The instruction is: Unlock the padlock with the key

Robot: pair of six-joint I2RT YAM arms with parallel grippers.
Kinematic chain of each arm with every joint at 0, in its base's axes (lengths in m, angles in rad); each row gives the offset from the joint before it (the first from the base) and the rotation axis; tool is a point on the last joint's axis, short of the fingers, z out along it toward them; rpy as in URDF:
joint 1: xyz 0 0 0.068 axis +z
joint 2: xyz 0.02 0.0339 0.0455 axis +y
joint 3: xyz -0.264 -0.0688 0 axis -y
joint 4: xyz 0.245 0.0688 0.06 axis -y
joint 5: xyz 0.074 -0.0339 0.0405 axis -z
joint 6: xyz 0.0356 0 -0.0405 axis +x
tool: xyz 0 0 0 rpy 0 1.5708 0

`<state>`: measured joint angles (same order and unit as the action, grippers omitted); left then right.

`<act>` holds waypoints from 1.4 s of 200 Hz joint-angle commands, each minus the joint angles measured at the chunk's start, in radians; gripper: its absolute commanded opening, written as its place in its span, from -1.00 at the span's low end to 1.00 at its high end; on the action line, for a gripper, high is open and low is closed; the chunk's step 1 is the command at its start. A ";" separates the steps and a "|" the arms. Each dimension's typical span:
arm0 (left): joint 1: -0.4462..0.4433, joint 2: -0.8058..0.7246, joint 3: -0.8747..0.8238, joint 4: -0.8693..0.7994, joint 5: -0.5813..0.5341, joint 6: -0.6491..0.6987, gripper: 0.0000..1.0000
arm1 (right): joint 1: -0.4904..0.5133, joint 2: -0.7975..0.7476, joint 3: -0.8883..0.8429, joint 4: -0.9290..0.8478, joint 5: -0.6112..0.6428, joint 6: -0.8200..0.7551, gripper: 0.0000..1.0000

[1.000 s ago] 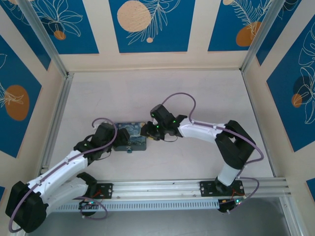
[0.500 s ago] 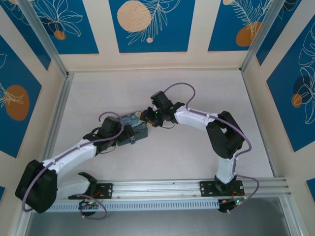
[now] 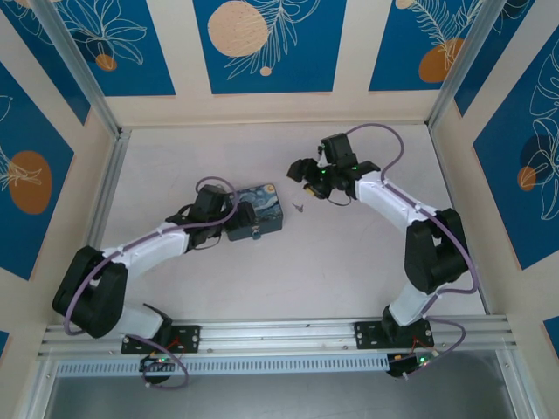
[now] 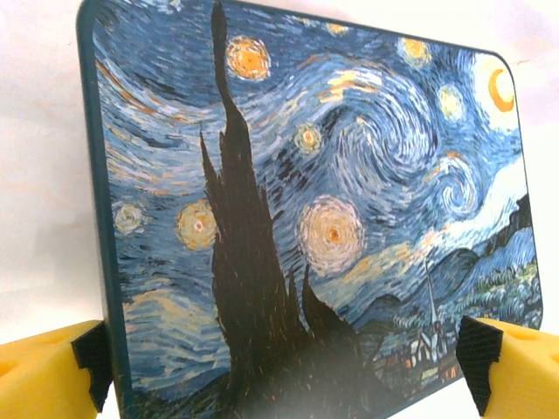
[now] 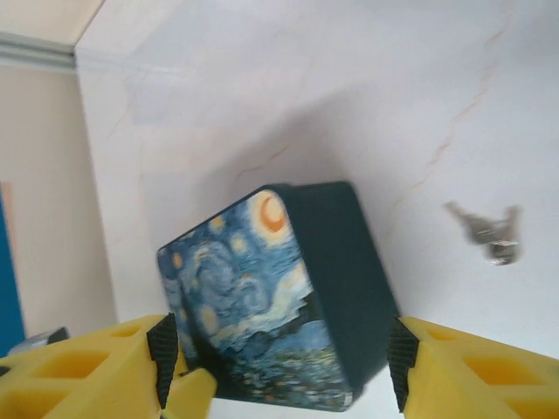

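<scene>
Top: my right gripper (image 3: 301,170) has backed off beyond the tin (image 3: 262,205), spread and empty; the key (image 3: 299,208) lies just right of it. Left wrist: my left gripper (image 4: 284,358) is wide open at the tin. Right wrist: key loose beside it; I must regrasp.

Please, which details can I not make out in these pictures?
The padlock: top view, too small to tell locked or open.
The key: right wrist view, blurred; its shape unclear.
Left claw: left wrist view, bottom edge cuts its fingers; grip on the tin uncertain.
</scene>
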<state>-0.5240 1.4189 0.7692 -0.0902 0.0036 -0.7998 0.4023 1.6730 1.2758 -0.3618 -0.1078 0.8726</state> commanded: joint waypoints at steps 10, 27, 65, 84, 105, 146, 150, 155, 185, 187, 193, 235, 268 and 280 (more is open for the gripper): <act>0.002 0.085 0.124 0.005 0.048 0.090 1.00 | -0.031 0.074 0.054 -0.202 0.034 -0.306 0.25; 0.004 0.115 0.161 -0.014 0.049 0.105 1.00 | -0.034 0.134 0.095 -0.256 0.069 -0.414 0.15; 0.018 0.115 0.180 -0.049 0.031 0.104 1.00 | -0.010 0.228 0.149 -0.310 0.163 -0.521 -0.08; 0.027 0.096 0.166 -0.076 0.008 0.103 1.00 | 0.003 0.261 0.164 -0.316 0.201 -0.539 -0.11; 0.044 0.064 0.134 -0.082 -0.003 0.095 1.00 | 0.016 0.296 0.185 -0.322 0.214 -0.550 -0.14; 0.080 -0.004 0.084 -0.082 -0.004 0.079 1.00 | 0.044 0.358 0.229 -0.327 0.227 -0.554 -0.16; 0.081 -0.008 0.082 -0.082 -0.004 0.078 1.00 | 0.046 0.363 0.235 -0.327 0.229 -0.550 -0.16; 0.084 -0.013 0.080 -0.083 -0.003 0.077 1.00 | 0.047 0.369 0.241 -0.328 0.230 -0.548 -0.16; 0.088 -0.021 0.078 -0.087 0.007 0.076 1.00 | 0.054 0.418 0.292 -0.341 0.235 -0.543 -0.17; 0.088 -0.021 0.079 -0.087 0.007 0.075 1.00 | 0.055 0.423 0.296 -0.342 0.235 -0.543 -0.17; 0.088 -0.021 0.078 -0.087 0.008 0.074 1.00 | 0.058 0.430 0.303 -0.344 0.237 -0.545 -0.18; 0.089 -0.012 0.079 -0.082 0.013 0.068 1.00 | 0.086 0.459 0.308 -0.354 0.255 -0.550 -0.37; 0.092 -0.002 0.093 -0.085 0.021 0.074 1.00 | 0.093 0.433 0.250 -0.337 0.265 -0.534 -0.59; 0.093 -0.002 0.099 -0.086 0.021 0.075 1.00 | 0.093 0.413 0.224 -0.327 0.267 -0.522 -0.66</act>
<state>-0.4458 1.4166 0.8543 -0.1581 0.0166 -0.7261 0.4911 2.1181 1.5532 -0.6796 0.1474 0.3389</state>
